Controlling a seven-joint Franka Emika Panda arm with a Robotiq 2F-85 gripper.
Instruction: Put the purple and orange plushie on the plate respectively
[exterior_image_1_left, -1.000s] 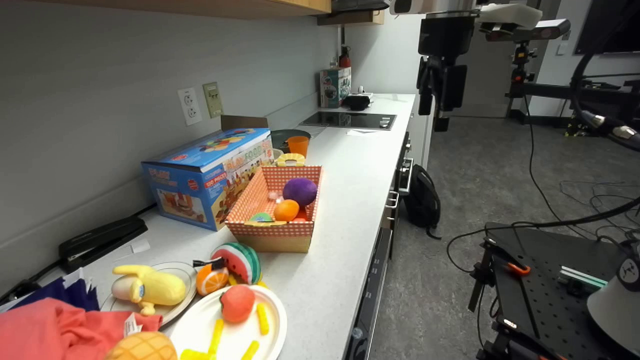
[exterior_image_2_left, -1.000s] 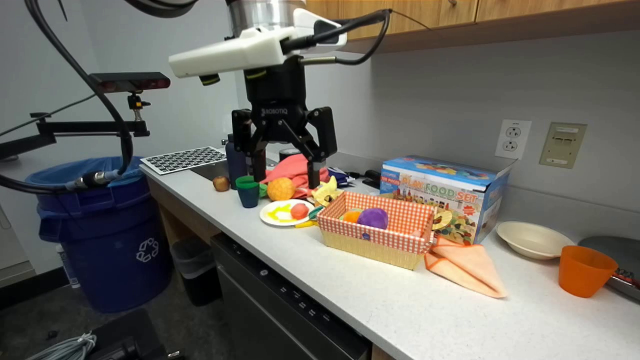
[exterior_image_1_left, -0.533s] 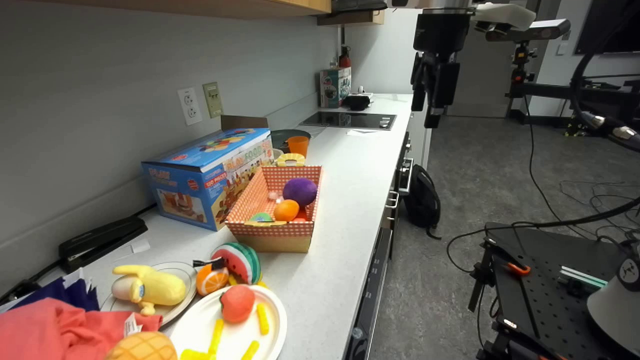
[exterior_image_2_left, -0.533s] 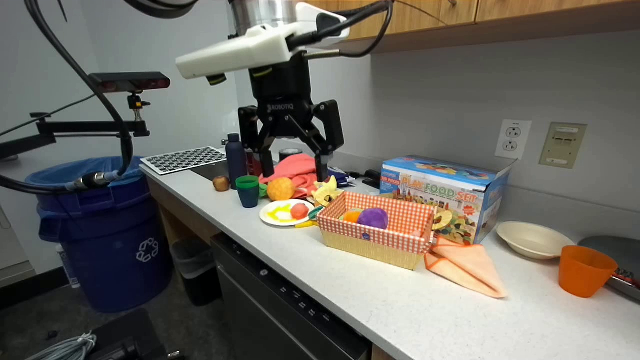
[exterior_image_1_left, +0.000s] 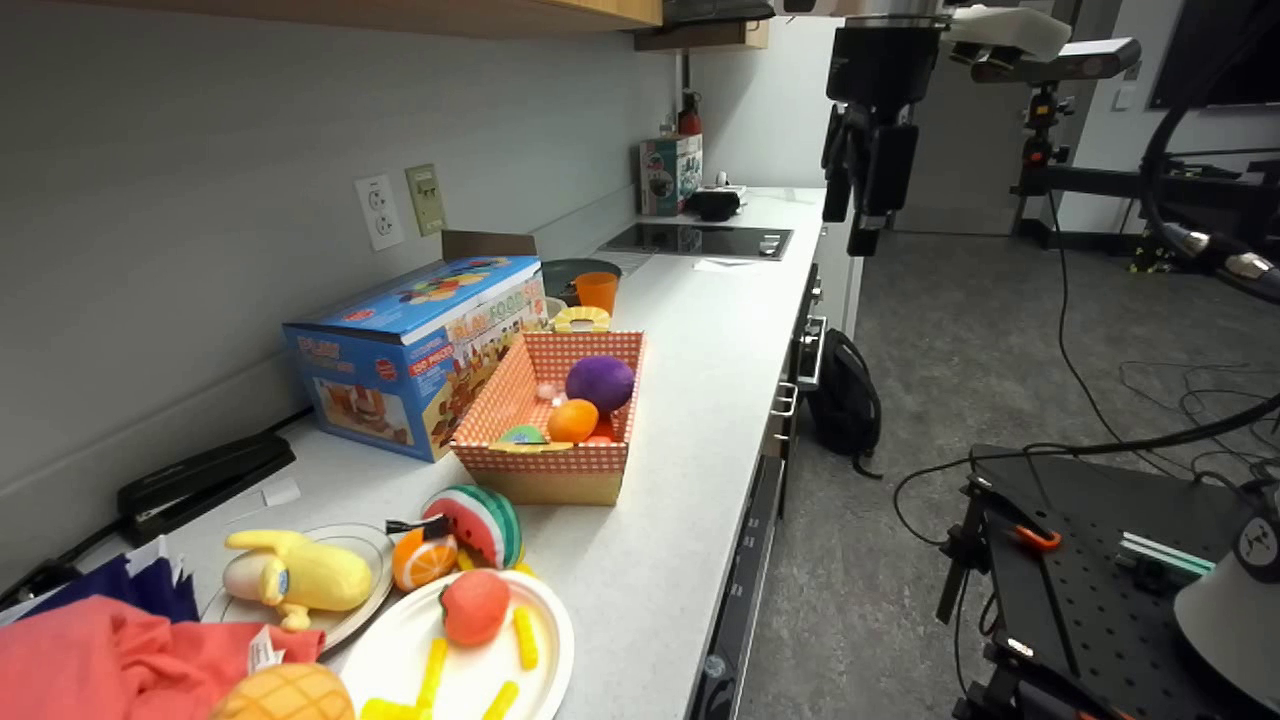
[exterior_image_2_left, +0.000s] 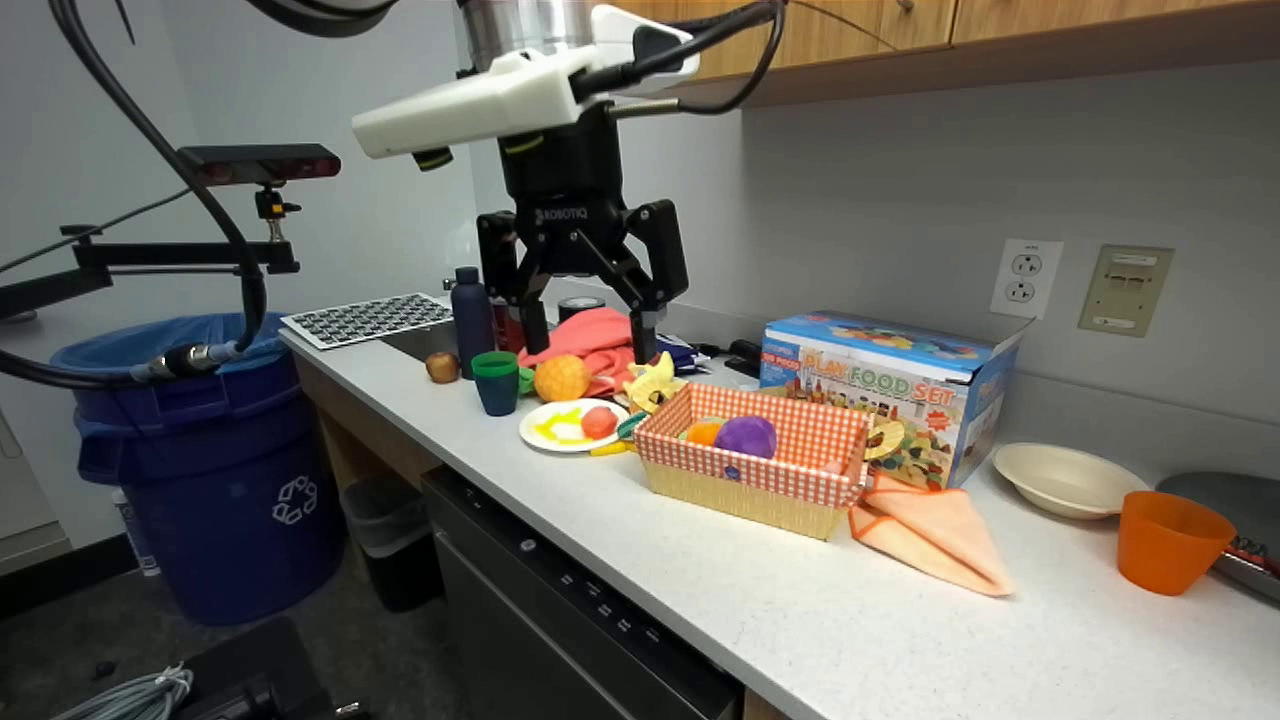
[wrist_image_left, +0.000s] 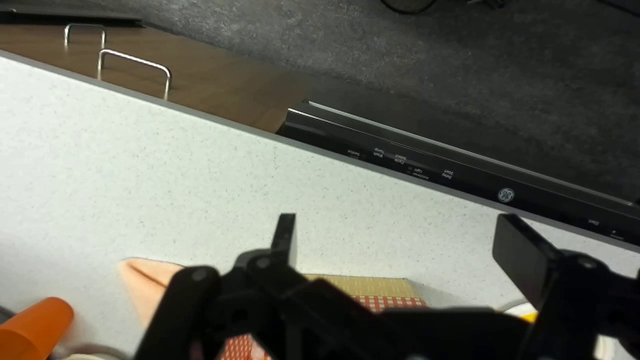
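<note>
Both in basket: orange plushie left, purple plushie right (both exterior views).
White plate: farther left, bearing red toy.
Gripper: raised, fingers wide apart.

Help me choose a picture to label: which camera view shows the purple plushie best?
An exterior view, where the purple plushie appears larger and nearly whole. It also shows in an exterior view where the basket wall hides its lower part. In the wrist view I can't make it out.
</note>
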